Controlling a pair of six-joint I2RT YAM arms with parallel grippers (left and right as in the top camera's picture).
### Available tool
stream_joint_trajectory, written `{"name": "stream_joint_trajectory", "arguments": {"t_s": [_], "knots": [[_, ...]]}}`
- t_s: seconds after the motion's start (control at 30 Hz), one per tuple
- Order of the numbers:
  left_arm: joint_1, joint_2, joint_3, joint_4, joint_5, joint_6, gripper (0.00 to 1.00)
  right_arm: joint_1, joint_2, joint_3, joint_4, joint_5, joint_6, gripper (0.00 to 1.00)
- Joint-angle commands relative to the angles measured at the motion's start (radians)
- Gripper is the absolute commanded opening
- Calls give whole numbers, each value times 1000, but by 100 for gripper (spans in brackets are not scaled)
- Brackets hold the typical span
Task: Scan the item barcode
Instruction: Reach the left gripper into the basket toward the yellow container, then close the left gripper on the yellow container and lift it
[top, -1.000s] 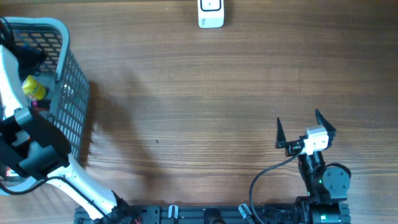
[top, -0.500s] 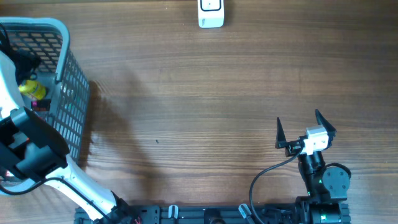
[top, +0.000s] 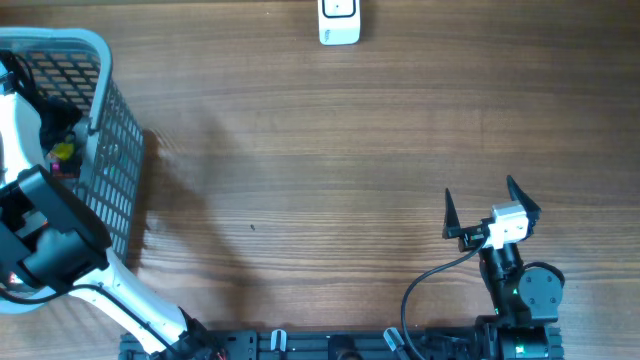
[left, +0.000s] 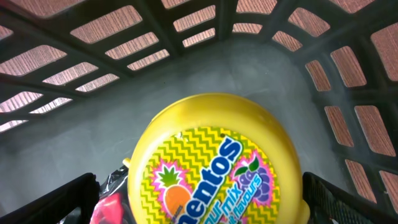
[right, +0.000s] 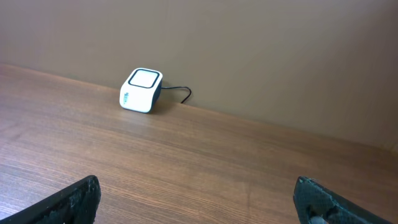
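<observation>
You're looking at a mock shop checkout laid out on a robot test bench; the white barcode scanner (top: 339, 22) sits at the far edge of a wood-grain table (top: 300, 150); its black cable (right: 185, 93) curls out just beside it, with a plain beige wall (right: 261, 43) right behind; well to the left of the scanner stands a grey plastic shopping basket (top: 112, 150); inside it, a yellow Mentos tub (left: 214, 165), shop goods; across the table from the scanner, a black mounting rail (top: 330, 346) carries the arms.

candy tub (left: 214, 171): yellow, zigzag label, blue lettering, pineapple/grape print | basket (top: 108, 120): grey lattice | scanner (right: 141, 90): white, black trim | table (top: 330, 150): brown woodgrain
</observation>
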Motion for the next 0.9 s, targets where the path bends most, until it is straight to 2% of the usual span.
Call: {"name": "stream_joint_trajectory", "arguments": {"t_s": [0.0,0.1,0.27,0.37,0.4,0.47,0.5,0.87], "knots": [[2,6,-9,17,-18,4,97,4,-1,-1,3,13,19,100],[2,6,-9,21,-18,4,83,4,-1,-1,3,13,18,100],[3,6,-9,33,-25,5,79,4,-1,-1,3,13,19,99],[3,6,-9,40,-33,4,71,4,-1,-1,3,13,19,100],[3,6,-9,42,-39,5,73,4,-1,-1,3,13,18,100],[3,6,-9,48,-61,5,90,4,-1,-1,3,13,18,100],[3,6,-9,52,-71,5,93,4,-1,-1,3,13,18,100],[10,6,-10,89,-77,4,94,4,-1,-1,3,13,18,100]]}}
